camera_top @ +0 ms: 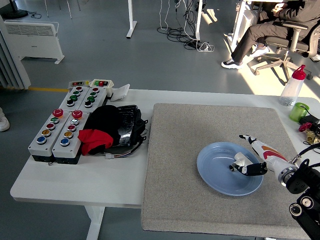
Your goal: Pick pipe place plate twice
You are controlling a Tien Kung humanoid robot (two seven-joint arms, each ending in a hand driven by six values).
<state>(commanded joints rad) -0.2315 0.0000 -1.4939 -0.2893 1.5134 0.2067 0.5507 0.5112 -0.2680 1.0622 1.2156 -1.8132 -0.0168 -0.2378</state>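
A short white pipe piece (239,160) lies in the light blue plate (212,172), on its right half. The plate sits on the grey mat (175,165). My right hand (237,151) reaches in from the right edge, over the plate. Its long fingers (248,140) are stretched up and away from the pipe, while the dark thumb (248,169) lies right beside the pipe, touching or nearly touching it. The hand looks open, with nothing clasped. My left arm does not show.
Button boxes (62,125) and a black and red bundle (107,130) lie on the table's left. A squeeze bottle (292,87), a green cup (299,111) and small brass parts (312,132) stand at the far right. A person sits on a chair beyond the table.
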